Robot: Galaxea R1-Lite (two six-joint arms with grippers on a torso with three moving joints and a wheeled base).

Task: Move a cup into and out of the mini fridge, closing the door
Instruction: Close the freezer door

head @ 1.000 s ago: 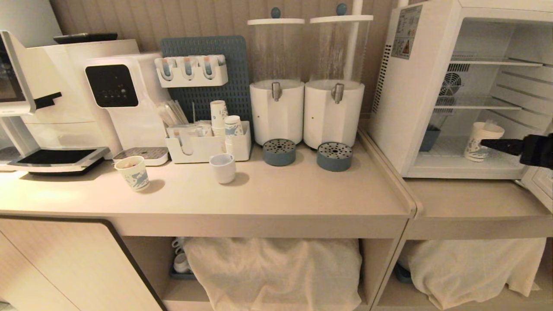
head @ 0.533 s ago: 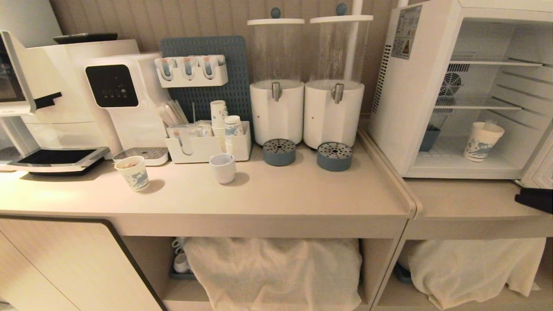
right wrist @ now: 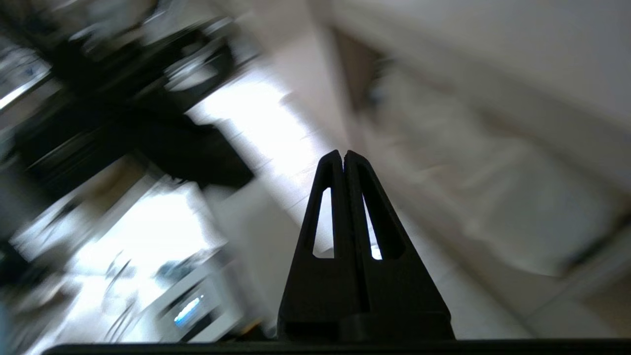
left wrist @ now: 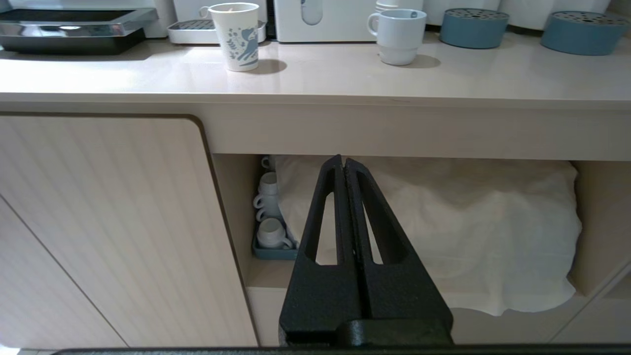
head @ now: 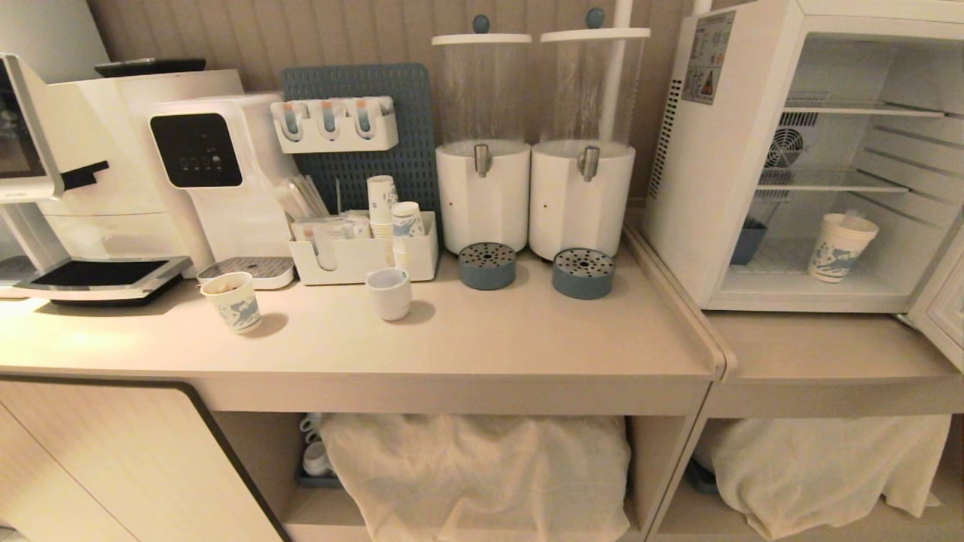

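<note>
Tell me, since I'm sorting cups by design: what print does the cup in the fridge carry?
Blue print on white; the cup shows best in the head view.

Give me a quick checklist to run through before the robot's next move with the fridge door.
1. The cup stands upright on the mini fridge floor: ok.
2. The door is closed: not ok, it stands open.
3. Doorway free of arms: ok.
4. Right gripper empty and shut: ok.
5. Left gripper shut, parked below the counter: ok.
6. Right gripper lined up with the door: cannot tell.
</note>
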